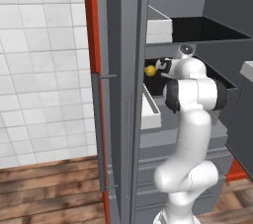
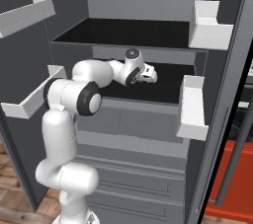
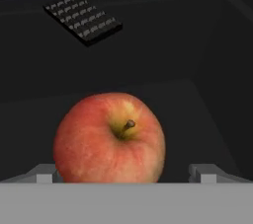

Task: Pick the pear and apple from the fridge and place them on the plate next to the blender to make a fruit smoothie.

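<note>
The arm is reaching into the open fridge (image 1: 123, 70), with the hand (image 1: 159, 66) extending over the black middle shelf (image 2: 163, 82). In the hand view, the apple (image 3: 109, 138) is sitting stem-up between the two fingertips (image 3: 45, 173), which are standing wide on either side of it, apart from its skin. From the left base view, the pear (image 1: 149, 70) is lying on the same shelf, just beside the hand. White door bins (image 2: 192, 107) are flanking the opening.
</note>
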